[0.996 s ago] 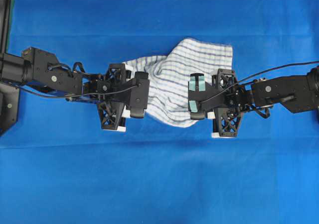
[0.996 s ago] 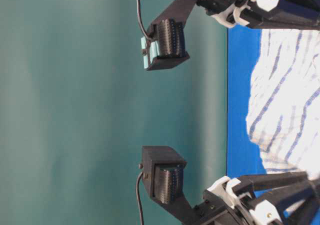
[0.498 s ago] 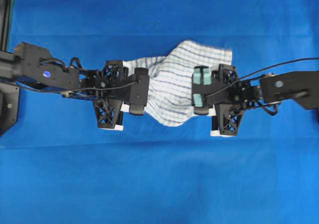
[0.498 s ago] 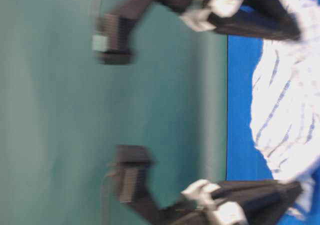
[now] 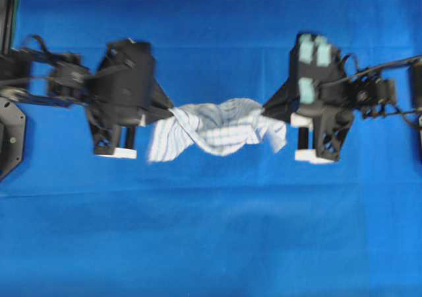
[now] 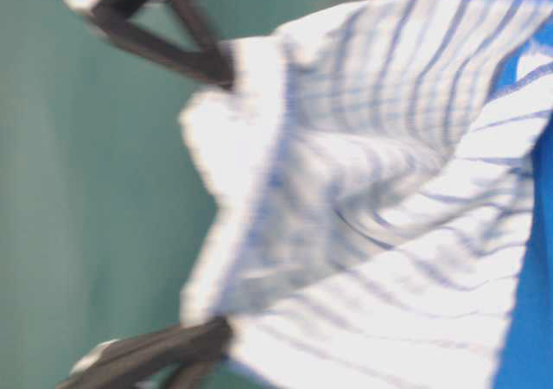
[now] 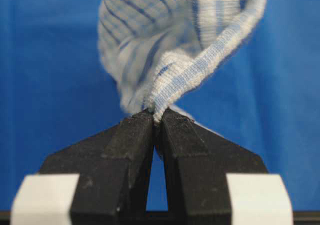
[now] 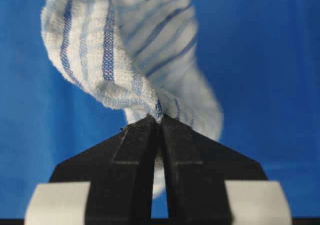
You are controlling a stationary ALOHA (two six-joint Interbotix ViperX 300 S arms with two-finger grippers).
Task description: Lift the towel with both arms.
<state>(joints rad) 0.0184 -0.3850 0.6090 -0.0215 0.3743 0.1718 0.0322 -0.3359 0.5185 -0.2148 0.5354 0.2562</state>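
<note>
A white towel (image 5: 217,129) with thin blue stripes hangs stretched between the two arms, sagging in the middle over the blue cloth. My left gripper (image 5: 170,114) is shut on the towel's left end; in the left wrist view the black fingertips (image 7: 142,122) pinch a hemmed edge of the towel (image 7: 200,70). My right gripper (image 5: 265,111) is shut on the right end, and its wrist view shows a bunched fold of towel (image 8: 110,70) rising from the closed gripper (image 8: 160,119). From table level the towel (image 6: 389,199) fills the frame, held up off the surface.
A blue cloth (image 5: 211,231) covers the whole table. A black mount (image 5: 10,138) stands at the left edge. A teal wall (image 6: 86,190) backs the table-level view.
Both grippers have risen. The towel has come up off the cloth and is pulled into a hanging band between them.
</note>
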